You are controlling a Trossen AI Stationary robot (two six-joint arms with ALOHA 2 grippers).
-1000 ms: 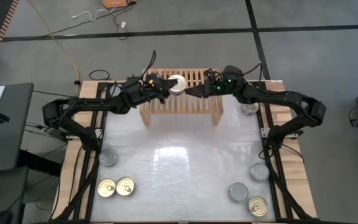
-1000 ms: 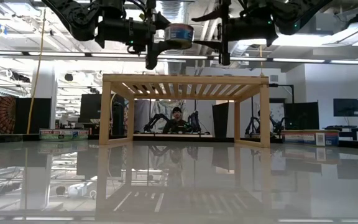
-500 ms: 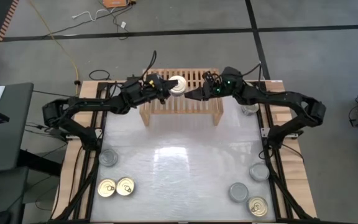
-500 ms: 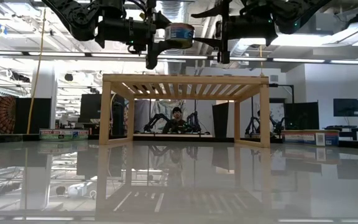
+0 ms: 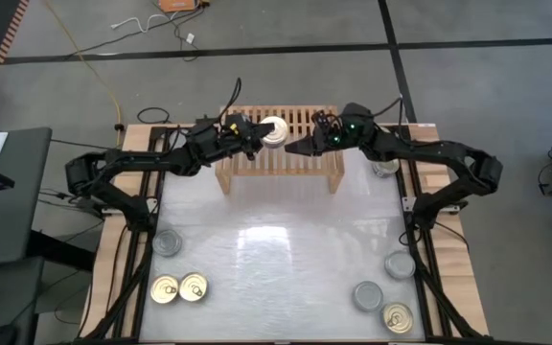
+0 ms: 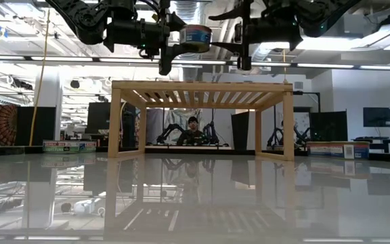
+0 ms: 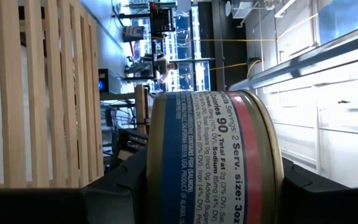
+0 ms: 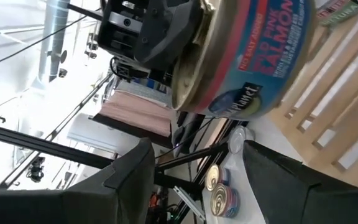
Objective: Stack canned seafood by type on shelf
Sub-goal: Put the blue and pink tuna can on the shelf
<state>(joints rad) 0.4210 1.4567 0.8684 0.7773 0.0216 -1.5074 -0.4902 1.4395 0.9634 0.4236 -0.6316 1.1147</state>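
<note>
A blue-and-red labelled can [image 5: 274, 128] of the canned seafood, with a silver top, hangs above the slatted top of the light-wood shelf [image 5: 278, 161]. My left gripper [image 5: 261, 133] is shut on it, reaching in from the table's left. In the low view the can [image 6: 196, 38] floats clear above the shelf [image 6: 202, 91]. My right gripper [image 5: 293, 146] stands open just right of the can, with its fingers [image 8: 135, 174] apart and nothing between them. Other cans lie flat on the table near its front. My left gripper pinches the can between its two fingers [image 7: 114, 186], one against each flat end [image 7: 277, 155], with the label wall showing between them. The fingers reach in level from the table's left. The can sits upright and is lifted clear above the shelf's slats.
A silver can [image 5: 168, 241] and two gold-topped cans [image 5: 178, 287] lie front left. Two silver cans [image 5: 399, 264] [image 5: 368, 295] and a gold-topped one [image 5: 398, 318] lie front right. Another silver can [image 5: 385, 168] sits under my right arm. The table's middle [image 5: 276, 240] is bare.
My right gripper's fingertips have swung a little toward the table's near edge, staying open beside the can. The can and my left gripper have kept still.
</note>
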